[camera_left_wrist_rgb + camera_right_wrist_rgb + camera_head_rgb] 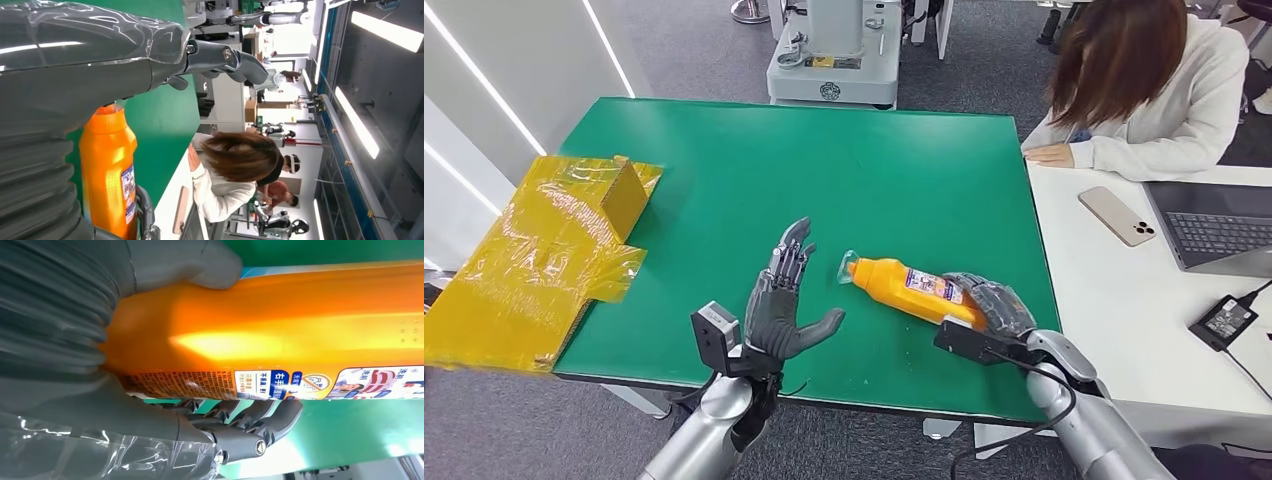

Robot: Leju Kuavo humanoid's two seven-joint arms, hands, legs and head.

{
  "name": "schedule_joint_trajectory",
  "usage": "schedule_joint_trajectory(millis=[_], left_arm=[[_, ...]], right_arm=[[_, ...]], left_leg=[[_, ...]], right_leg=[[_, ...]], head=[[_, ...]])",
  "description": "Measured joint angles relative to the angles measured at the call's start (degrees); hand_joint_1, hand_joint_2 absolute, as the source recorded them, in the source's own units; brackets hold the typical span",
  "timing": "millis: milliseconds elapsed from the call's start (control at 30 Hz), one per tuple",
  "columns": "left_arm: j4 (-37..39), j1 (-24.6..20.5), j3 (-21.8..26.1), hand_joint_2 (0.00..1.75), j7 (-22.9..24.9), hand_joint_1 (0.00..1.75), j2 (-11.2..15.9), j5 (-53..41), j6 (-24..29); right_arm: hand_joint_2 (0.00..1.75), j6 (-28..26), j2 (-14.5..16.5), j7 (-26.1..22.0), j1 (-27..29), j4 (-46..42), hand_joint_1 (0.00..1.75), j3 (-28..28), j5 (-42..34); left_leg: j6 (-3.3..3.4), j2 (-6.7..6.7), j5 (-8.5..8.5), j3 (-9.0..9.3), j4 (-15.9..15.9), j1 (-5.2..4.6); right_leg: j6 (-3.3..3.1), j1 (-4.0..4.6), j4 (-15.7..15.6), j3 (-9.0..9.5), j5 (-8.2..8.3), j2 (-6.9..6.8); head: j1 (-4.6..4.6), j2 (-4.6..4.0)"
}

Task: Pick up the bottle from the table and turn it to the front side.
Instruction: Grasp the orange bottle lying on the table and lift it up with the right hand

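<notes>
Our right hand (996,303) wraps its fingers (235,412) around the base of the orange bottle (909,289), lying on the green desk (724,170). Our left hand (784,300) waits beside it, spread and empty. We should lift clear, then rotate slowly, keeping the grip firm.

orange bottle (907,287), lying sideways, label up

— What carried the things, as you saw it?

— A green table (724,160), and a white desk (1114,290) touching its right side.

— What lay on the green?

— You had the orange bottle (909,288) on its side near the front right, and yellow sheeting (544,255) overhanging the left edge.

— And on the desk?

— A phone (1116,215), a laptop (1219,225), a black adapter (1224,320), and a person's hand (1051,154).
</notes>
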Motion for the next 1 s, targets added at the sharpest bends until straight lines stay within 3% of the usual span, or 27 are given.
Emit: schedule_joint_trajectory(millis=[233,533,733,1000], left_arm=[[0.2,0.0,0.8,1.75,-0.2,0.00,0.0,-0.7,0.0],[0.4,-0.5,2.8,1.75,2.0,0.00,0.1,-0.6,-1.4],[1.6,-1.0,3.5,1.75,3.1,0.00,0.3,0.4,-3.5],[5.3,-4.0,4.2,1.75,6.7,0.00,0.6,2.7,-10.1]], right_arm=[[1.75,-5.0,3.0,-8.2,8.9,-7.6,1.75,-7.7,-9.5],[1.75,-6.0,7.9,-8.9,16.8,-18.4,1.75,-15.8,-15.1],[1.75,-6.1,9.8,-9.6,18.9,-22.0,1.75,-18.3,-15.6],[1.75,-6.5,12.0,-11.0,20.0,-25.9,1.75,-21.4,-15.0]], left_leg=[[0.00,-0.11,0.00,-0.13,0.0,0.01],[0.00,-0.10,0.00,-0.18,-0.1,0.00],[0.00,-0.11,0.00,-0.19,-0.1,0.00],[-0.01,-0.07,0.01,-0.21,-0.1,0.00]], right_leg=[[0.01,0.02,0.0,-0.08,-0.02,-0.11],[0.02,0.01,0.0,-0.16,-0.05,-0.10],[0.03,0.00,0.0,-0.17,-0.05,-0.12],[0.02,0.00,0.0,-0.21,-0.04,-0.07]], head=[[-0.01,0.00],[0.01,0.00],[0.01,0.00],[-0.01,0.00]])
